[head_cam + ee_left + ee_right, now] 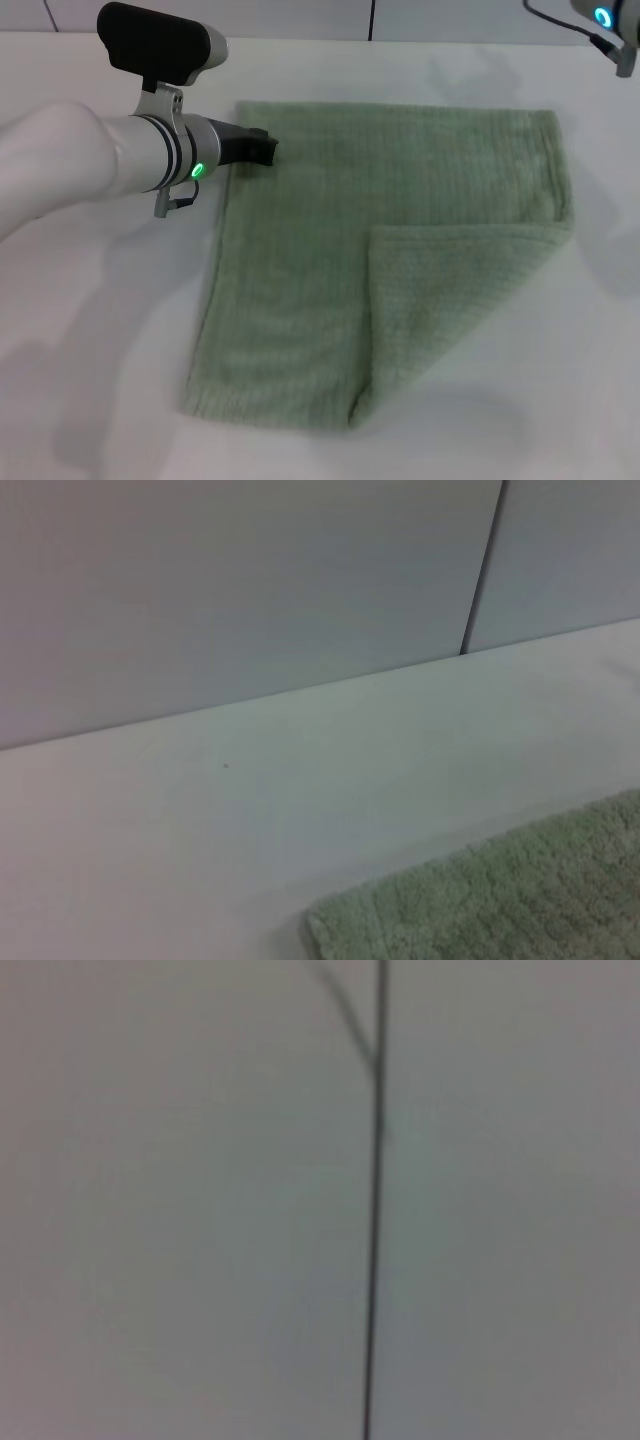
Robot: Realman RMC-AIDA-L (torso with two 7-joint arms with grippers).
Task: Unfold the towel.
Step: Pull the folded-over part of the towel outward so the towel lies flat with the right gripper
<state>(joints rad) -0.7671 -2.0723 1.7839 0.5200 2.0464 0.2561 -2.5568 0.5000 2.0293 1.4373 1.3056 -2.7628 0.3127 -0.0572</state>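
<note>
White, glossy plastic covers the left arm, which reaches in from the left over the table (90, 330), a smooth pale surface; the left gripper (262, 148) is a dark tip low at the far left corner of the towel (330, 270), apparently touching the cloth there, though I cannot tell whether its fingers are spread or pinched. The towel lies mid-table, pale sage-green terry with fine ribbed lines, mostly flat and roughly square, its near right corner folded back over itself into a smaller triangular flap (450, 290) with a soft, slightly wavy hem. In the left wrist view a nubby green corner of the towel (500, 900) rests on the table before a grey panelled wall (250, 590). The right gripper (622, 58) hangs high at the far right, well apart from the cloth, mostly out of sight.
</note>
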